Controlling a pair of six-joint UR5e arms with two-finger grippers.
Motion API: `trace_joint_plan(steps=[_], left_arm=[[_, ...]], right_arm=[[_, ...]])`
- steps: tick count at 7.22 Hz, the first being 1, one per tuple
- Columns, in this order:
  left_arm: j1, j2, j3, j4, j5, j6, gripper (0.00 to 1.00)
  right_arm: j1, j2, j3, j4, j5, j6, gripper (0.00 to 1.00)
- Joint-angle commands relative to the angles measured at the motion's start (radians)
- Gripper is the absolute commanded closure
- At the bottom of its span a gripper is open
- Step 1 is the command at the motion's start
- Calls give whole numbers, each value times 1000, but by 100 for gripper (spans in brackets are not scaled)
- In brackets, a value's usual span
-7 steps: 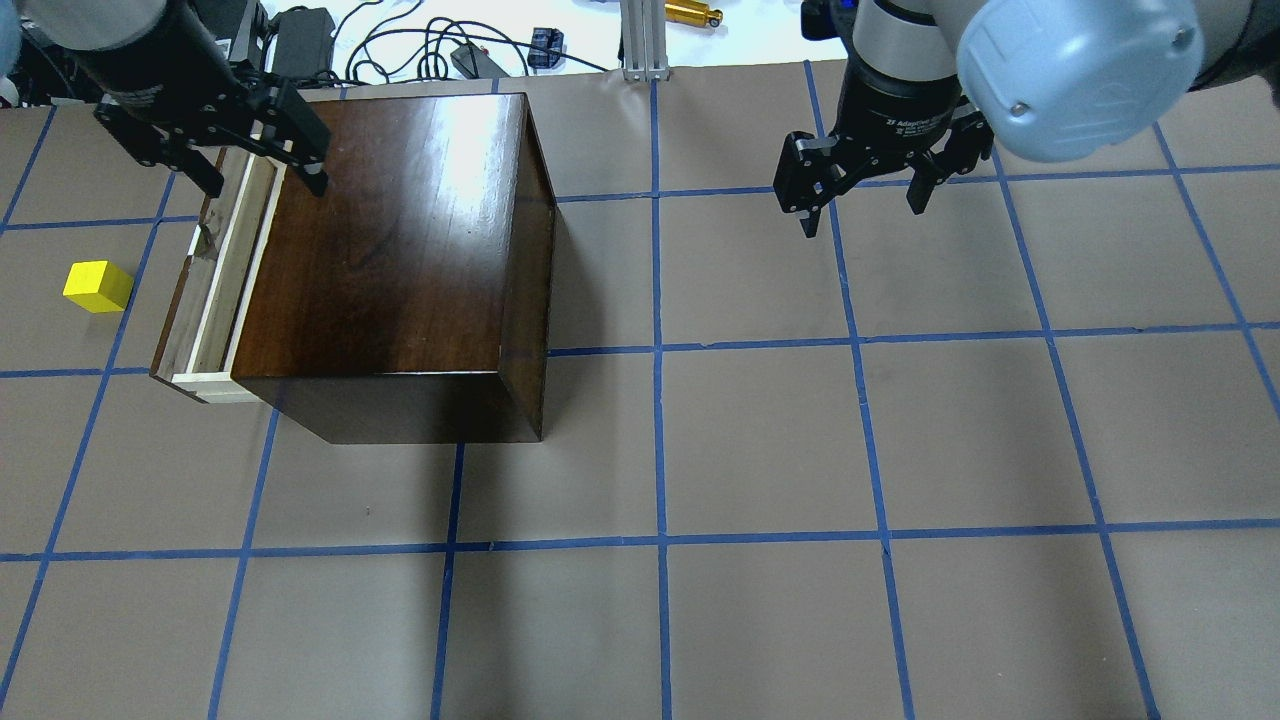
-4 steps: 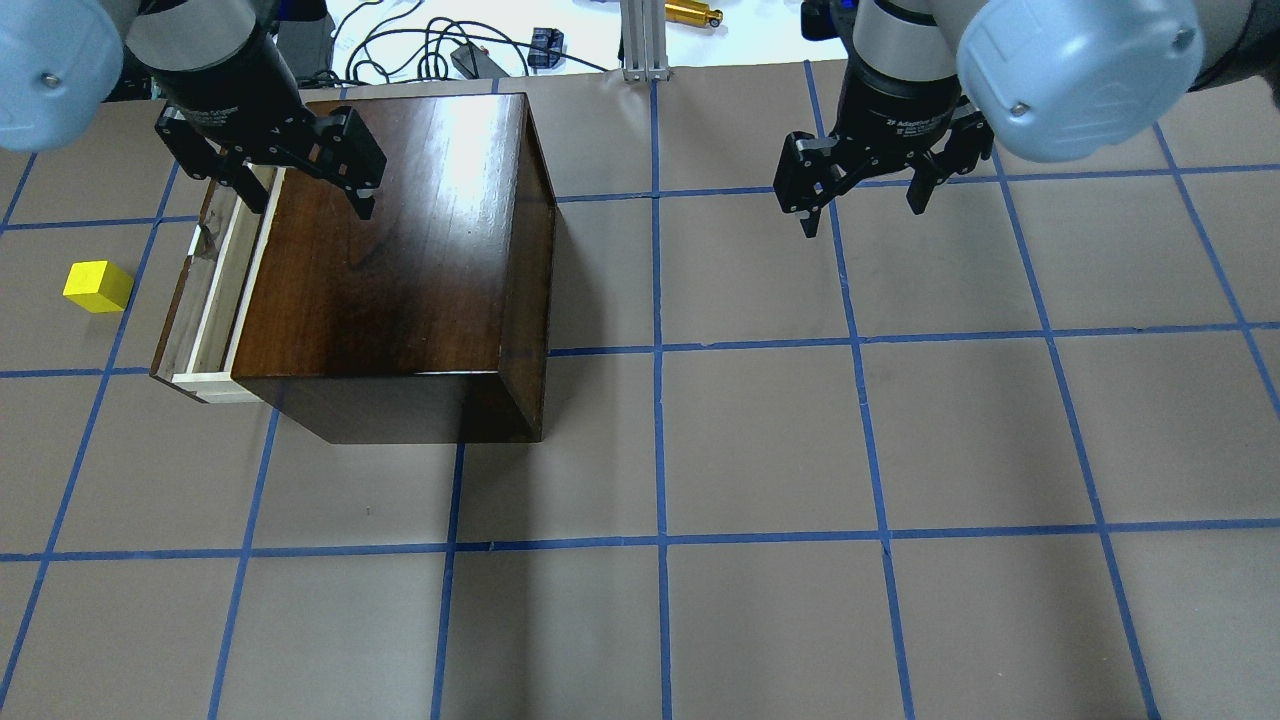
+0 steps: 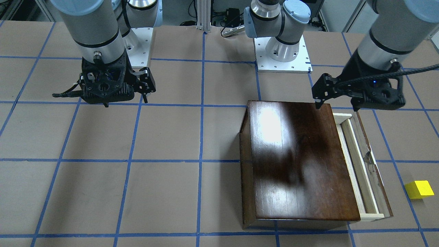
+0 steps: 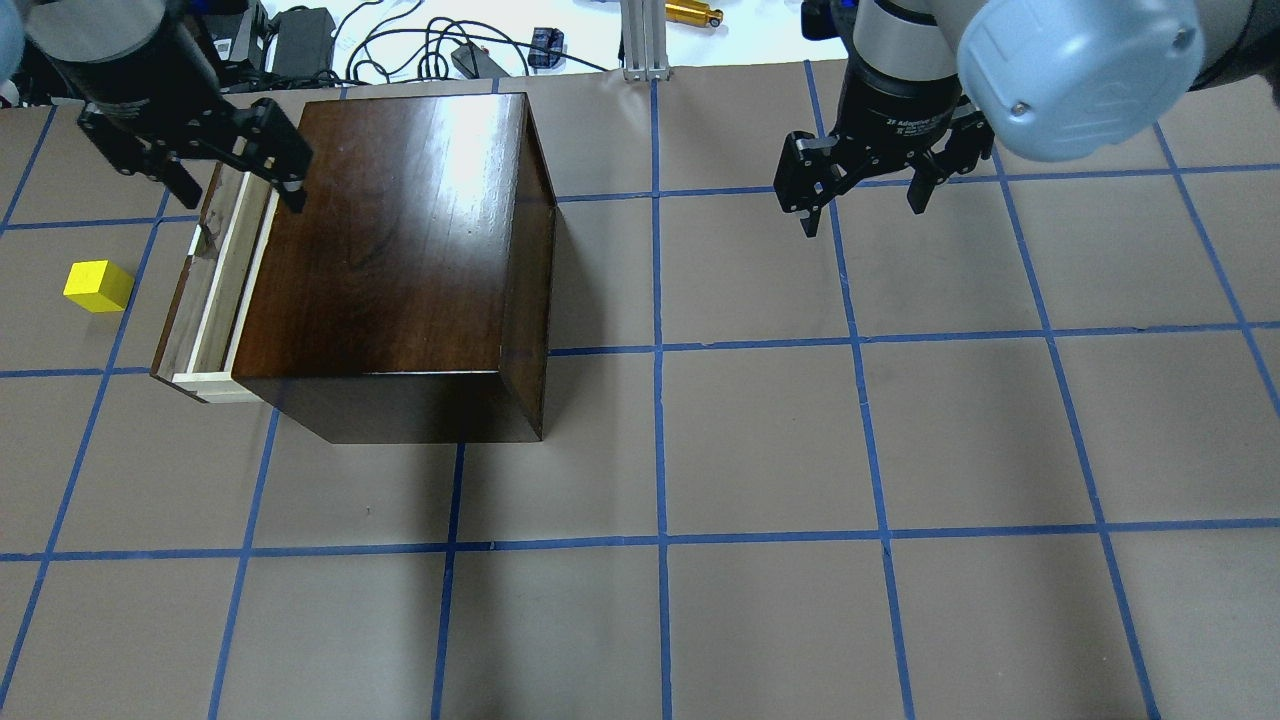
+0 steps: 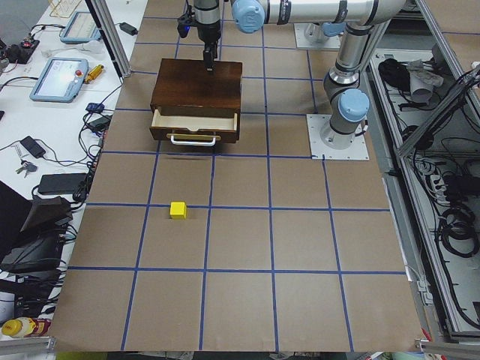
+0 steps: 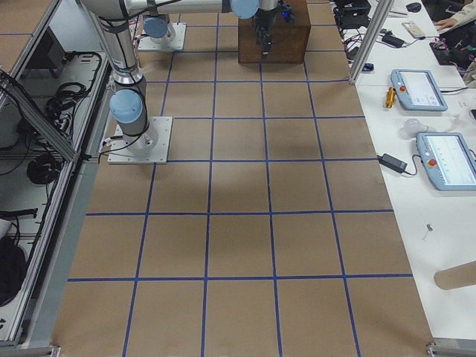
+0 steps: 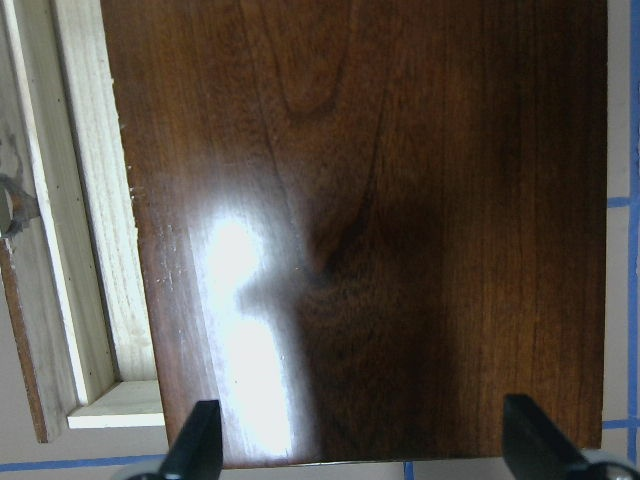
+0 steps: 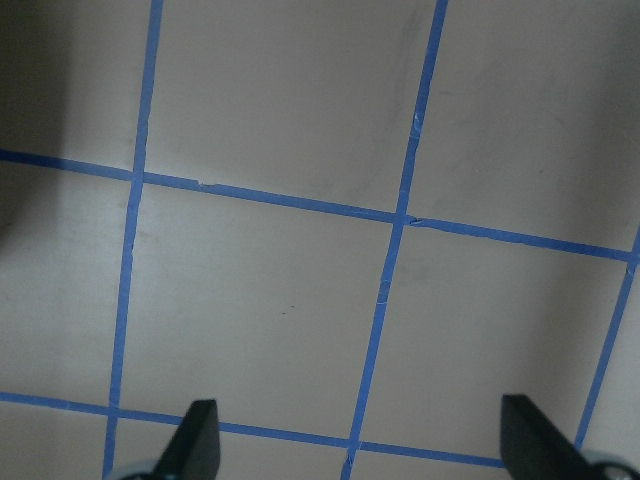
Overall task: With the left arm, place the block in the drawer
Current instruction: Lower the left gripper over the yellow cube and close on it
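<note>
Surface: a table covered in brown paper (image 4: 760,440), marked off in squares with blue tape lines (image 4: 658,350). A white bench strewn with black cables (image 4: 400,40) runs along 1 edge.

Item 1: a glossy dark-brown wooden cabinet (image 4: 400,230) stands on the table. Its shallow drawer with pale light-wood sides and a dark-brown front (image 4: 213,290) is pulled partly out. The small metal pull (image 5: 193,139) shows in the exterior left view.

Item 2: the silver left arm with light-blue joint caps (image 3: 384,44) carries a thick black ribbed cable (image 3: 411,70) and a black left gripper (image 4: 240,198) with a small blue light. Its jaws are spread wide and hold nothing. They hang above the cabinet, clear of its top. In the left wrist view the glossy top fills the gap between the 2 fingertips (image 7: 198,440), and the open drawer lies off to 1 side of the jaws.

Item 3: the small bright yellow cube-like block (image 4: 98,286) sits on the table paper. It is well apart from the left jaws, out beyond the drawer's front as seen from them, and touches neither drawer nor cabinet.

Item 4: the black right gripper (image 4: 864,218) hangs over bare table, well apart from the cabinet. Its jaws are wide open with nothing between them; beneath them the right wrist view shows only paper and tape lines.
</note>
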Motion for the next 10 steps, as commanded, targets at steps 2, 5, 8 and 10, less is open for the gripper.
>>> trace_joint_plan(steps=[2, 5, 8, 10], left_arm=[[318, -58, 38, -45, 4, 645, 0], [410, -230, 97, 177, 104, 1259, 0], [442, -354, 108, 342, 54, 1583, 0], [468, -425, 108, 442, 35, 1677, 0]], right_arm=[[0, 0, 0, 0, 0, -1, 0], [0, 0, 0, 0, 0, -1, 0], [0, 0, 0, 0, 0, -1, 0], [0, 0, 0, 0, 0, 0, 0]])
